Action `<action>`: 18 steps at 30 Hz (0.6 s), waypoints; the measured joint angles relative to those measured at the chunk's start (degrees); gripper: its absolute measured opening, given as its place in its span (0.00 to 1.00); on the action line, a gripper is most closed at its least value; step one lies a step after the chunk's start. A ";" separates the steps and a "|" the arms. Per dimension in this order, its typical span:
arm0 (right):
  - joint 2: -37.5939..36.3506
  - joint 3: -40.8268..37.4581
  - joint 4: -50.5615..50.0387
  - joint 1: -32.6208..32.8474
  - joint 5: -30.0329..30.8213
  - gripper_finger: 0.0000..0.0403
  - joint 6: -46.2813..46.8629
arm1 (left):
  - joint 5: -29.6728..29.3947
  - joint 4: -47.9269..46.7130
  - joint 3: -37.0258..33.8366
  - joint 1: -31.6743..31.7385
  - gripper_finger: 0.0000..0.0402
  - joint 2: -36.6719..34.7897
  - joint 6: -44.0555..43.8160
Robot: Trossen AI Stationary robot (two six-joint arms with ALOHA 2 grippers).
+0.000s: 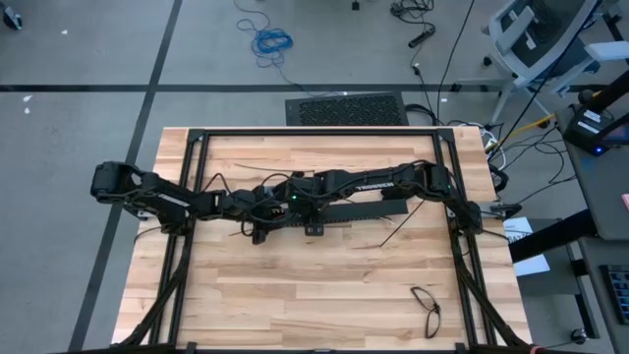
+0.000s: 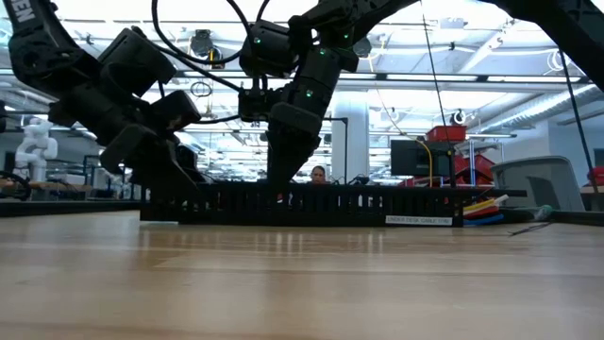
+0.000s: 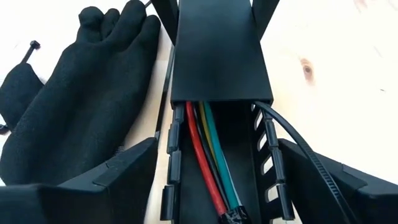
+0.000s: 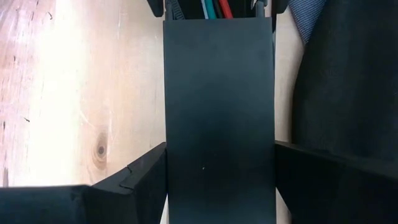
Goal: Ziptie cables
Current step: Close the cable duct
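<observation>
My left fingers (image 3: 211,186) open astride slotted duct (image 3: 177,155); closing risks pinching cables (image 3: 208,155); right fingers (image 4: 221,180) straddling lid (image 4: 219,112), may slip.

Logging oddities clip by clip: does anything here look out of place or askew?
A pair of eyeglasses lies alone on the table, far from the work. In the left wrist view a black glove lies crumpled beside the slotted cable duct.

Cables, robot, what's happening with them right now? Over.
Both grippers straddle the slotted duct. Left gripper open over the exposed cables. Right gripper astride the duct's cover. Black glove beside the duct.
</observation>
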 joint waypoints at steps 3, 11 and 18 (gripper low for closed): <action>0.00 0.00 0.00 0.00 0.00 0.60 0.01 | -0.06 0.72 0.00 0.00 0.79 0.68 -0.04; 0.00 0.00 -0.01 0.00 0.00 0.60 0.02 | -0.06 5.36 0.00 0.00 0.79 4.34 -3.03; 0.00 -0.01 -0.01 0.00 0.00 0.60 0.02 | -0.05 5.11 0.00 -0.01 0.79 4.38 -3.15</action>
